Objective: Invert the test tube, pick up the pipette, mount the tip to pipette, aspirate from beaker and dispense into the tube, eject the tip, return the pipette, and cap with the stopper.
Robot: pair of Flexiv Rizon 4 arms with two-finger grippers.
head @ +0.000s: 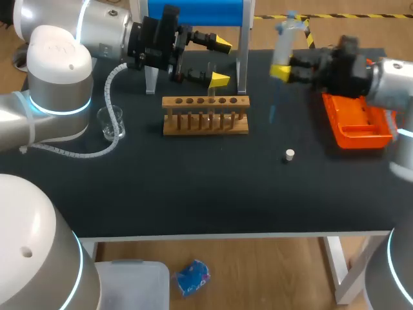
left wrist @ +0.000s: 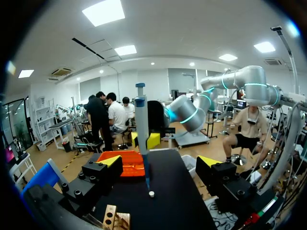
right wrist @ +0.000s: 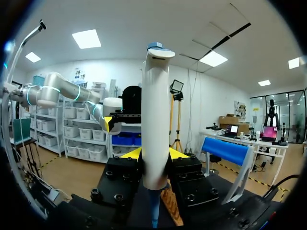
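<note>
One pipette (head: 287, 39) clamped in right end effector (head: 282, 71), left end effector (head: 221, 62) wide near rack (head: 205, 117)

The white-and-blue pipette (head: 284, 37) stood upright above the table, clamped near its lower body by the right gripper (head: 282, 71), with a slim bluish tip (head: 271, 111) mounted and pointing straight down. A clear test tube (head: 210, 67), faint and hard to make out, stood upright in the wooden rack (head: 205, 116). The small glass beaker (head: 111, 123) sat upright, well to the left of the rack. The white stopper (head: 290, 154) lay alone on the dark table in front of the orange tip box (head: 358, 121).
</note>
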